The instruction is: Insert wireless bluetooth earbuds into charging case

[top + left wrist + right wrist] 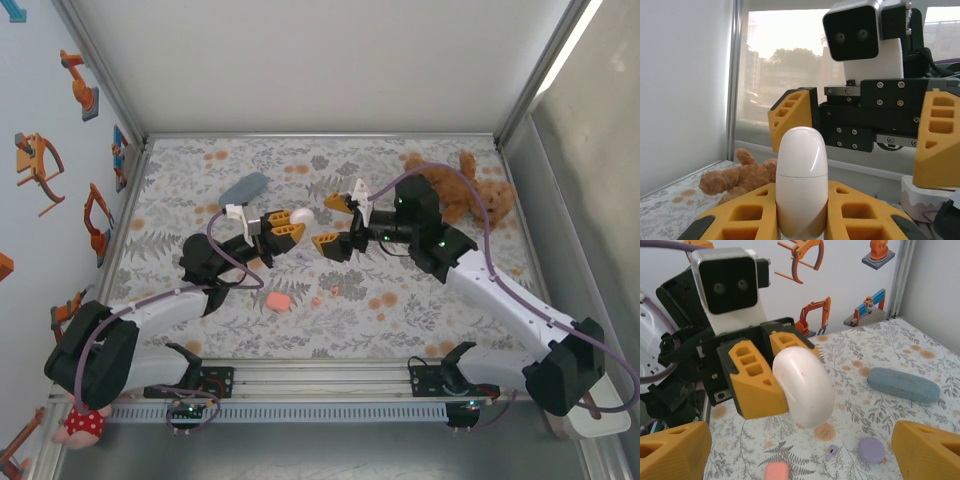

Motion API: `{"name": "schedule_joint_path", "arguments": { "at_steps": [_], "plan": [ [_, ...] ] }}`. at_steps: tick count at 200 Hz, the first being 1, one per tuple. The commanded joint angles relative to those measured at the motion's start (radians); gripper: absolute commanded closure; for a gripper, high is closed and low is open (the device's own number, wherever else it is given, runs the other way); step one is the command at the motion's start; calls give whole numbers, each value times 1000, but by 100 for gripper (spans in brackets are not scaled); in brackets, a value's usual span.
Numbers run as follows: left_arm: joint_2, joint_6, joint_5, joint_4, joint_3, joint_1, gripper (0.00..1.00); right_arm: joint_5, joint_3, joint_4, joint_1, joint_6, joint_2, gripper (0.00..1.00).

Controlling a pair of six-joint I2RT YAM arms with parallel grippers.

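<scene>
My left gripper point(287, 228) is shut on a closed white charging case point(303, 216), held upright above the middle of the table; in the left wrist view the case point(801, 180) stands between the yellow fingers point(740, 217). My right gripper point(333, 223) faces it from the right, open, with one finger on either side of the case's end and nothing between them. In the right wrist view the white case point(802, 387) hangs just ahead of my open right gripper point(799, 460). A lilac earbud point(831, 452) lies on the cloth below. Two pink earbuds point(316, 301) lie near the front.
A pink case point(277, 300) lies on the floral cloth point(420, 300) near the front centre. A lilac case point(871, 450) sits beside the lilac earbud. A grey-blue case point(244, 186) lies at the back left. A brown teddy bear point(470, 190) lies at the back right.
</scene>
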Motion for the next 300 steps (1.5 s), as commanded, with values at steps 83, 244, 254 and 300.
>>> {"name": "schedule_joint_path", "arguments": {
  "at_steps": [83, 244, 254, 300],
  "plan": [
    [-14, -37, 84, 71, 52, 6, 100, 77, 116, 8, -6, 36, 71, 25],
    [-72, 45, 83, -65, 45, 8, 100, 52, 194, -25, -30, 79, 53, 29],
    [-74, 50, 82, -75, 46, 8, 100, 52, 189, -27, -30, 83, 34, 28],
    [-165, 105, 56, -178, 15, 8, 100, 161, 138, -90, -45, 152, -62, 27]
  ]
}}
